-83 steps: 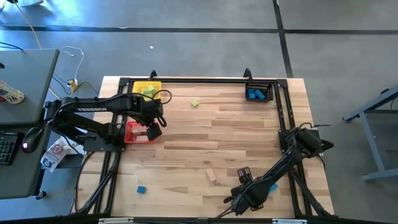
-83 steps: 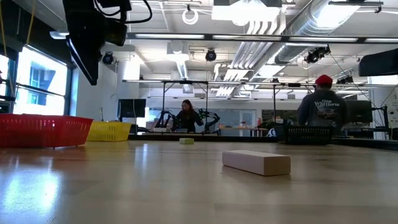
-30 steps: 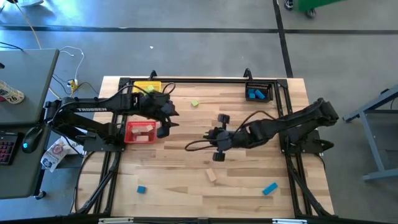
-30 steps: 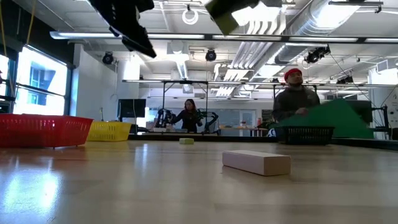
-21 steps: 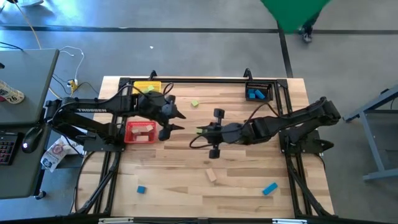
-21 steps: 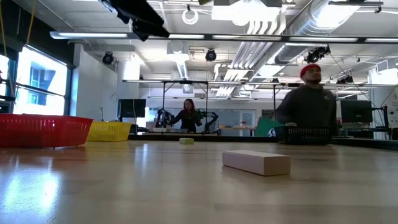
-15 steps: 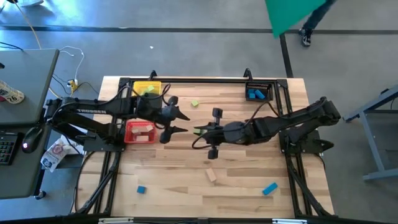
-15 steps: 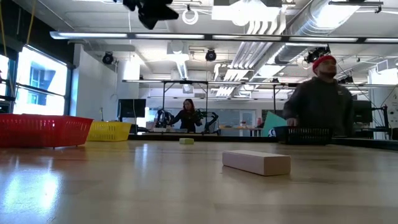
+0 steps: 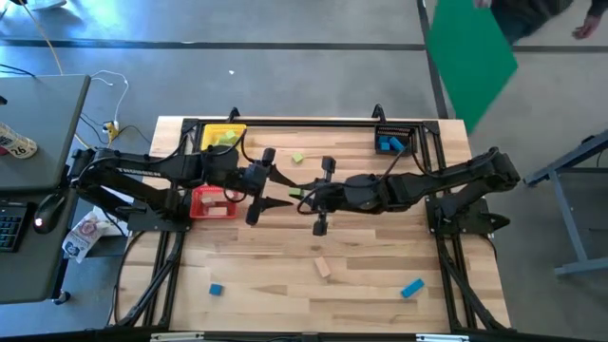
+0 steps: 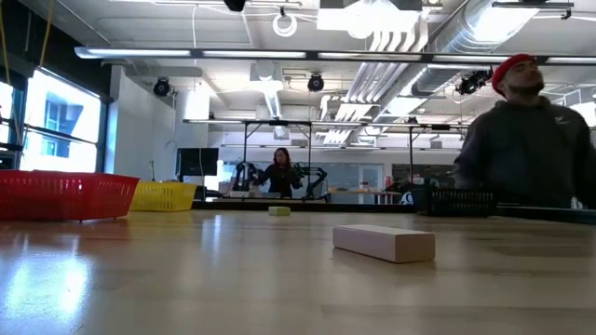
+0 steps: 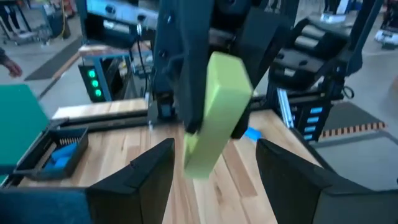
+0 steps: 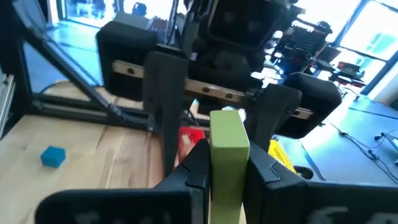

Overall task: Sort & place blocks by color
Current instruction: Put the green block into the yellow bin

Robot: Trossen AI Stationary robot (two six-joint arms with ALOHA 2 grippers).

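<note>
Mid-air handover above the table's centre: green bar clenched in right gripper, left gripper spread wide just beside it. Could drop if right lets go before left clamps, or jam if the fingers collide

Table, high view, clock directions from centre:
- two bins at 10, one behind other
- bin at 1, blocks inside
- block at 12
- block at 6
- block at 7
- block at 5
- both grippers meet at centre, left gripper at 9, right gripper facing it
</note>
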